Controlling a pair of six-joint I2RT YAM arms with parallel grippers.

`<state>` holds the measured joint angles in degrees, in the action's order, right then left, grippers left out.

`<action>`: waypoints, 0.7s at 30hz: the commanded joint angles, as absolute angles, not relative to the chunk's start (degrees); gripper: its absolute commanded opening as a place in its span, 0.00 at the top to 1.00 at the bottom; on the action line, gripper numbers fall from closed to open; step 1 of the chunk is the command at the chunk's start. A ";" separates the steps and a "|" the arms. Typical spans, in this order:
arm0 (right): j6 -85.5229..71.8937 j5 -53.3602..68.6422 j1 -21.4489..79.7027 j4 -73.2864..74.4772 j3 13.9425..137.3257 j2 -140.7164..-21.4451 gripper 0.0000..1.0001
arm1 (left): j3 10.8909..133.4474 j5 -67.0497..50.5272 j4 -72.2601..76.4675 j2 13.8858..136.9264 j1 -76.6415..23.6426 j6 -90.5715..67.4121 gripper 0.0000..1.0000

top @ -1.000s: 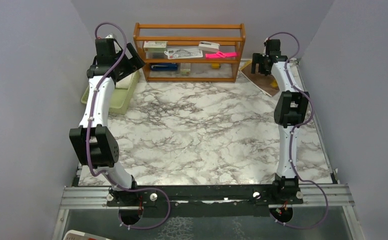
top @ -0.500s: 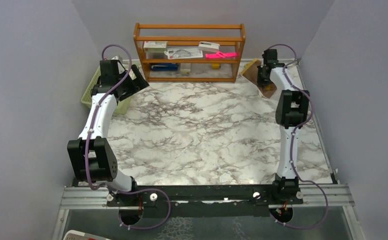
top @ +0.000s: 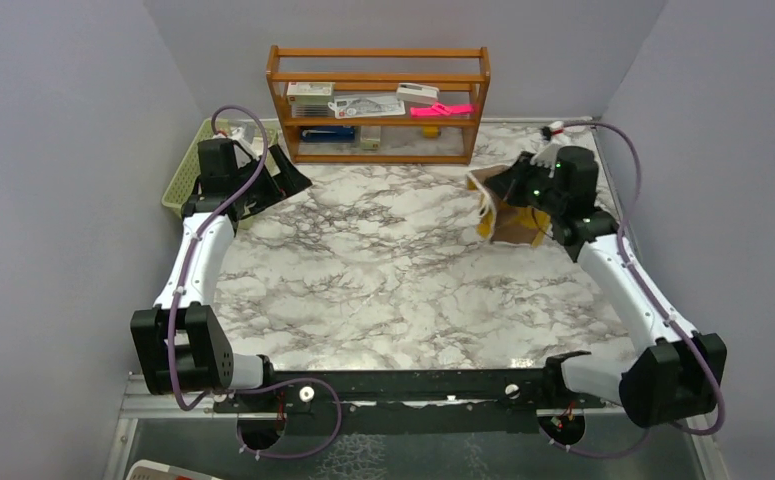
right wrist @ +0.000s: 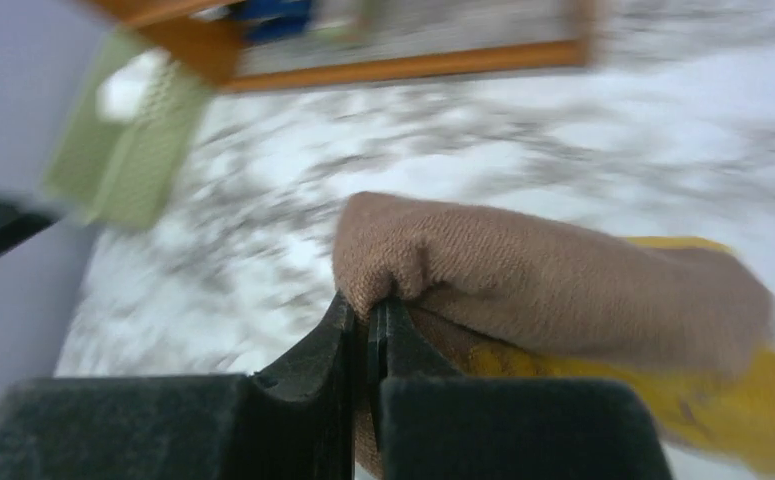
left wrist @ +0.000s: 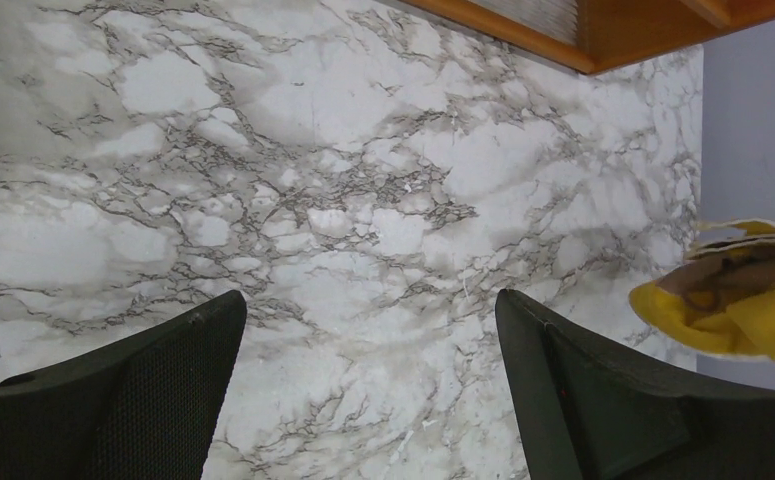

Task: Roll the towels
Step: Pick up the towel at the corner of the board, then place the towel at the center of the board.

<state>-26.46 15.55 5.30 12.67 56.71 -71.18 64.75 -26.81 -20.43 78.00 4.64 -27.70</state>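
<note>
Right gripper (right wrist: 368,312) is clamped on the one brown towel (right wrist: 563,280) in view, above the marble table (top: 383,270); left gripper (left wrist: 368,330) stands spread, empty.

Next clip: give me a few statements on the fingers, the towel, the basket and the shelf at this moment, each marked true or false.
1. The right fingers are shut on the brown towel. True.
2. The left fingers hold a towel. False: they are open and empty above the table.
3. The brown towel lies spread flat on the table. False: it hangs bunched from the right fingers.
4. A wooden shelf stands at the far edge of the table. True.
5. The green basket sits at the far right. False: it is at the far left, beside the left fingers.
</note>
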 commanded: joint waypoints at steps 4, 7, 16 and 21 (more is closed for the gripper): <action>-27.06 23.20 34.96 7.95 64.25 -75.90 0.99 | 64.65 -25.21 -19.25 74.90 4.75 -27.15 0.02; -26.72 26.67 40.92 7.08 72.70 -81.16 0.99 | 65.65 -25.66 -19.89 74.75 5.19 -27.27 0.02; -31.94 19.71 26.91 9.90 65.16 -79.84 0.94 | 65.46 -25.94 -20.72 75.04 6.83 -27.34 0.02; -32.26 21.82 15.23 12.32 51.75 -81.55 0.35 | 63.56 -23.88 -20.28 77.29 4.95 -25.83 0.02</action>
